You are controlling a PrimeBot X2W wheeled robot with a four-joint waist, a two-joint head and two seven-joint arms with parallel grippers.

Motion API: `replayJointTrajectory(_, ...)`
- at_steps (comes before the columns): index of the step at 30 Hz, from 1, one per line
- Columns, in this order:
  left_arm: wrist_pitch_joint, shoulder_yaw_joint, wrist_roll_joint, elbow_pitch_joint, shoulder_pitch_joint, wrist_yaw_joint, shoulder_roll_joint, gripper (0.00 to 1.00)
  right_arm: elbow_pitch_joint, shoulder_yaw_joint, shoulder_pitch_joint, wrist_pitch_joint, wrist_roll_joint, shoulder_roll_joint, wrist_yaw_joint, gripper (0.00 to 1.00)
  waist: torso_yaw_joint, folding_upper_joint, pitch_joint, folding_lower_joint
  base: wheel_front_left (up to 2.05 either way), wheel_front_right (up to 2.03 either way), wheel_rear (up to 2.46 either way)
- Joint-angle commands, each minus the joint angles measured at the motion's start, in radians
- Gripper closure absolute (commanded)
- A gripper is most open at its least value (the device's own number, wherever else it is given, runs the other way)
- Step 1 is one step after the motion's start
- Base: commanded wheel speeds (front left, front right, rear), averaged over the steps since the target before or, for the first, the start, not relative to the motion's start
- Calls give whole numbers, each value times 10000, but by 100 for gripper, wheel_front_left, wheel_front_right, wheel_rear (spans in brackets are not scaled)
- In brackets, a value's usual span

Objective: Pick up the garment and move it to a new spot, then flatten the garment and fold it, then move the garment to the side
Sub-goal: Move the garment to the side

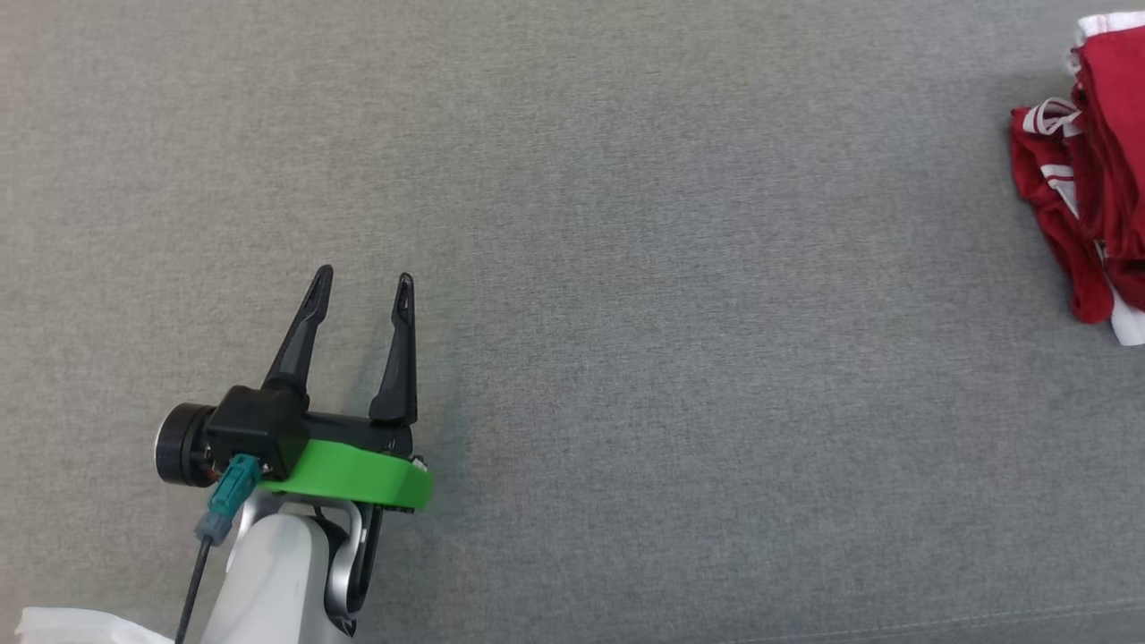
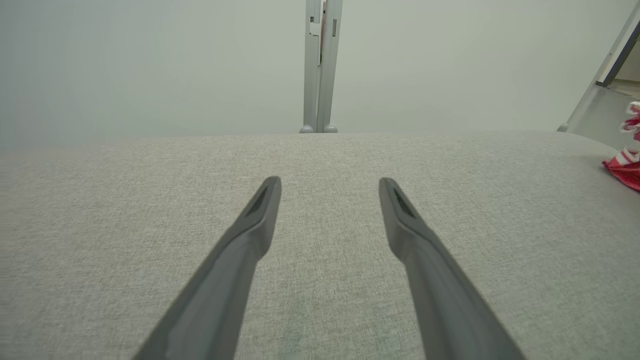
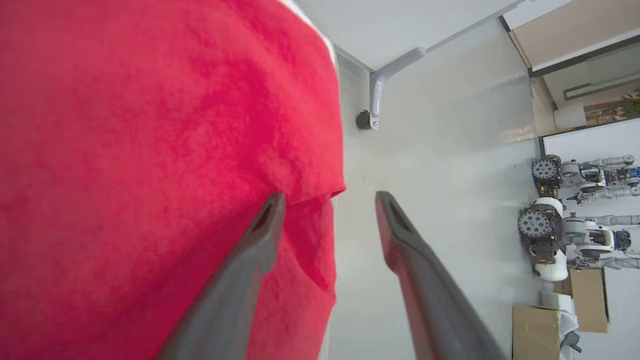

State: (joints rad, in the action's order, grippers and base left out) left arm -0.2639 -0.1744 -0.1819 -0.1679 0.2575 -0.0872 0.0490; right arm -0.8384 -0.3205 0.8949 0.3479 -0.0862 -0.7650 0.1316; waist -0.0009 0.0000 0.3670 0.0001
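Near and left, the left gripper (image 1: 365, 274) is held wide open and empty above the grey fabric surface (image 1: 626, 268). The right gripper (image 3: 330, 195) is seen with fingers spread, red cloth lying along one finger, unclamped. The red-and-white garment (image 1: 1096, 179) is bunched at the right edge, well apart from the left gripper.

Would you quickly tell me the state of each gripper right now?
Left gripper: open, holding nothing.
Right gripper: open, with the garment right beside it, not clamped.
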Motion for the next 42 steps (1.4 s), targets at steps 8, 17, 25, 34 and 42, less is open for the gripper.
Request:
replayJointTrajectory(8,2,145,-420,-45,-408,202,33,0,306,1607,-897,-2206,581,1231,-19,0,-35,0,-1054,-1,0,0,0)
replayJointTrajectory(17,1,328,-940,-163,-1249,439,35,0,1936,1732,-2860,-3881,-313,2663,-19,0,-201,0,-2616,-1,0,0,0)
replayJointTrajectory(25,1,534,-928,-673,-1851,610,33,0,3934,2116,-5023,-4671,-1291,3913,-19,0,-116,0,-3675,-1,0,0,0)
replayJointTrajectory(34,2,712,-468,-1093,-1933,537,35,0,5204,3038,-6785,-5147,-1041,5601,-19,0,116,0,-4037,-1,0,0,0)
replayJointTrajectory(42,1,1126,-544,-1248,-2075,574,32,0,5468,3798,-7556,-5182,-735,6532,-19,0,196,0,-4241,-1,0,0,0)
